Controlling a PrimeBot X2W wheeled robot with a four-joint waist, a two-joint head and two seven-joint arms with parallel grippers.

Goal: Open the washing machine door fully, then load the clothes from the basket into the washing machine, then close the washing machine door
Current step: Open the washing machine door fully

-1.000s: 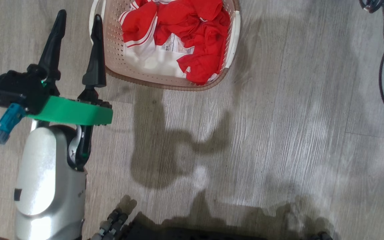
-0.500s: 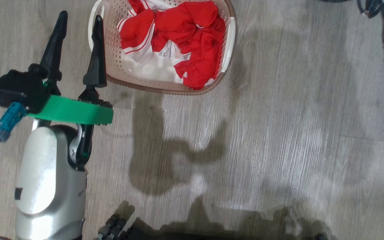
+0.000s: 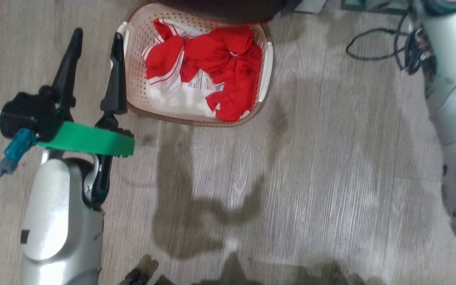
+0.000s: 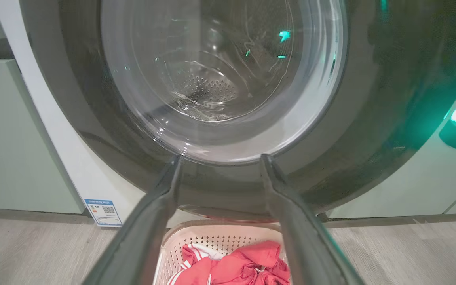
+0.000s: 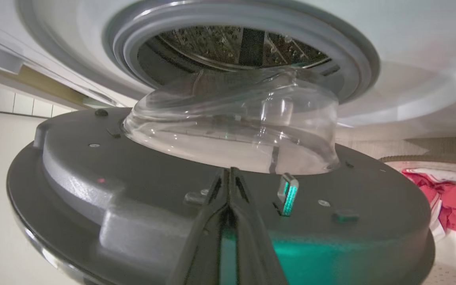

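The washing machine door (image 4: 370,118) stands part open; in the left wrist view I see its glossy black rim and clear window from outside. My left gripper (image 4: 219,157) is open and empty, short of the door, above the basket (image 4: 220,239) of red clothes (image 4: 236,269). In the right wrist view my right gripper (image 5: 230,171) is shut on nothing, its tips at the door's (image 5: 133,190) grey inner face just below the glass dome. Behind it are the washing machine (image 5: 390,59), its gasket and steel drum (image 5: 244,43). In the head view the left gripper (image 3: 98,32) is left of the basket (image 3: 133,91) and clothes (image 3: 228,67).
Pale green cabinets (image 4: 6,138) flank the washer. The door's dark edge (image 3: 220,10) overhangs the basket's far end. A black cable (image 3: 374,43) hangs in a loop from my right forearm (image 3: 449,99).
The head camera has tilted: the basket sits lower in the picture, and the door's dark edge and more of the right arm have come into it. Both grippers keep their states.
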